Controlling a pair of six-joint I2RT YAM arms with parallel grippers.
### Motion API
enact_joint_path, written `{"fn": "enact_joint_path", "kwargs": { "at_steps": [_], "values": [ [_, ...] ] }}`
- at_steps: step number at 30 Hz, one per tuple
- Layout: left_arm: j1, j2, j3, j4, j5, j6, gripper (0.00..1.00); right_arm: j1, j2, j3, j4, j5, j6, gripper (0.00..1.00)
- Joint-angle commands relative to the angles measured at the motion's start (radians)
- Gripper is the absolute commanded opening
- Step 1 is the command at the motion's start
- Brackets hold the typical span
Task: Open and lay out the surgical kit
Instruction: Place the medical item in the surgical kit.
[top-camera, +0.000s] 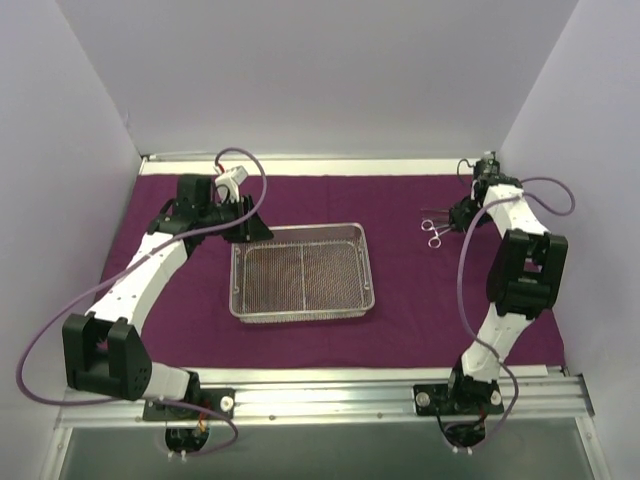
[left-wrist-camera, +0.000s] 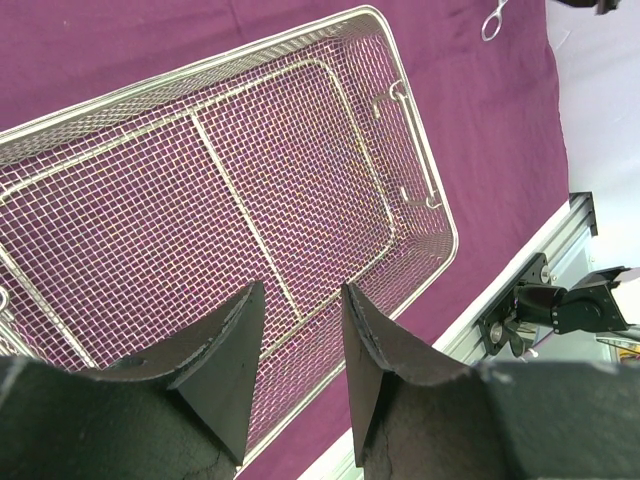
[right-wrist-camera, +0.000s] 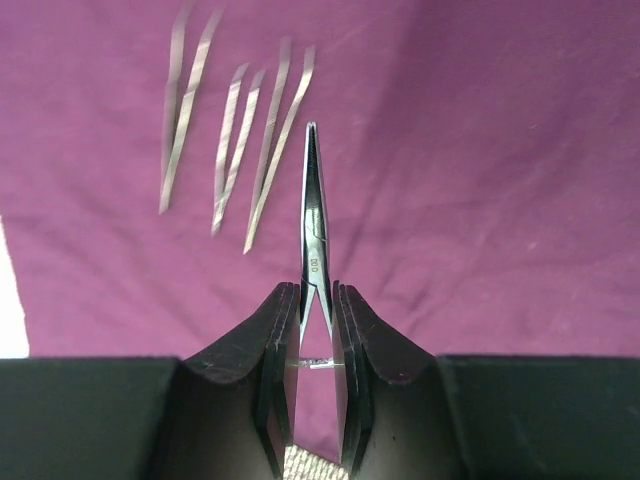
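This is a robotics lab test cell. Plain pale panels close in the bench on three sides: a back wall (top-camera: 320, 70), a left wall (top-camera: 50, 200) and a right wall (top-camera: 600, 150). Along the near edge runs an aluminium rail (top-camera: 330, 395). Two white-and-black robot arms are bolted to it side by side, the left arm (top-camera: 140, 275) and the right arm (top-camera: 500, 320), each trailing a looped purple cable (top-camera: 462, 285). A dark purple cloth (top-camera: 400, 320) covers the bench. On it lie clinical items, a silver wire-mesh tray (top-camera: 300, 316) and a few thin metal tweezers.
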Motion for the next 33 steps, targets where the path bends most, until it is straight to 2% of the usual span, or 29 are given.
{"fn": "enact_joint_path", "kwargs": {
  "at_steps": [1, 27, 33],
  "values": [
    [0.011, 0.005, 0.025, 0.025, 0.023, 0.012, 0.45, -0.021, 0.033, -0.005, -0.021, 0.049, 0.006, 0.0],
    [0.016, 0.065, 0.07, 0.013, 0.032, 0.008, 0.45, -0.057, 0.184, 0.003, 0.032, -0.025, 0.038, 0.0],
    [0.02, 0.068, 0.07, 0.013, 0.033, 0.008, 0.45, -0.056, 0.207, 0.015, 0.019, -0.014, 0.035, 0.11]
  ]
}}
